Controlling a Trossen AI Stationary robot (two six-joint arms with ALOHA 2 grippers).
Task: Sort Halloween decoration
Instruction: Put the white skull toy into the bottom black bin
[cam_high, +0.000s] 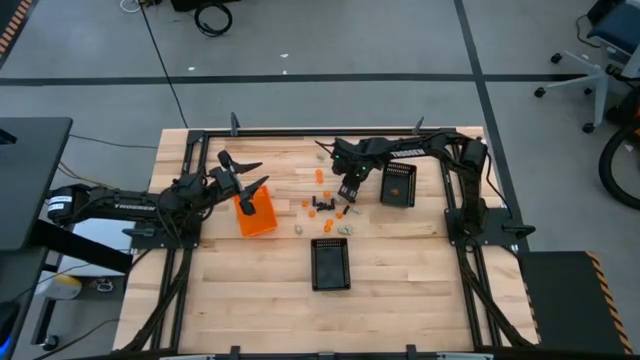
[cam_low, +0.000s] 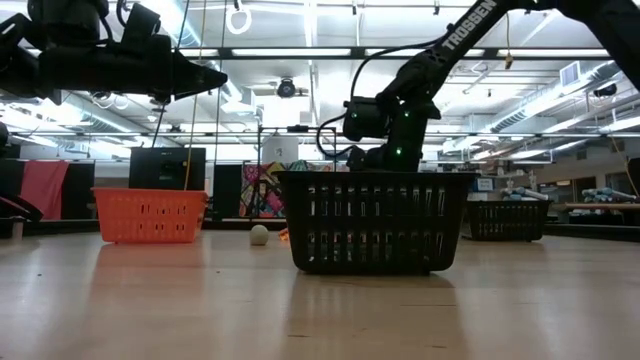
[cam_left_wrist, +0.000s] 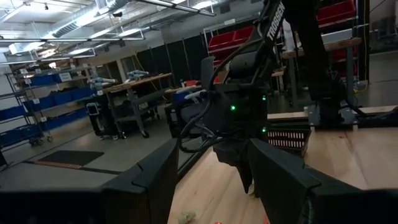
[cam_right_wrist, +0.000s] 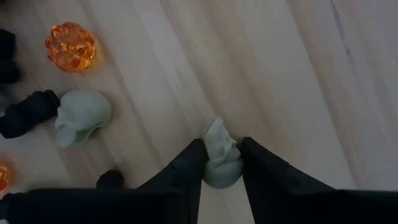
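Note:
The Halloween decoration lies scattered as tiny orange, black and pale pieces (cam_high: 322, 203) on the wooden table's middle. My right gripper (cam_high: 345, 192) points steeply down among them, shut on a pale grey-white piece (cam_right_wrist: 221, 155). Beside it lie an orange pumpkin (cam_right_wrist: 70, 46), a pale skull (cam_right_wrist: 84, 116) and a black piece (cam_right_wrist: 28, 112), all resting on the wood. My left gripper (cam_high: 257, 175) hangs open above the orange bin (cam_high: 256, 214), with nothing between its fingers (cam_left_wrist: 152, 180). My right gripper pinches the pale piece's two opposite sides (cam_right_wrist: 210, 163) between its two fingers (cam_right_wrist: 186, 168). The fingers come from above, pointing steeply down. The piece sits on the table between the fingertips, its narrow end (cam_right_wrist: 217, 127) sticking out beyond them.
One black mesh bin (cam_high: 398, 185) stands at the right of the pieces, a second (cam_high: 330, 264) nearer the table's front edge. Two pale pieces (cam_high: 343, 229) lie between the pile and the front bin. A dark frame (cam_high: 300, 131) borders the table.

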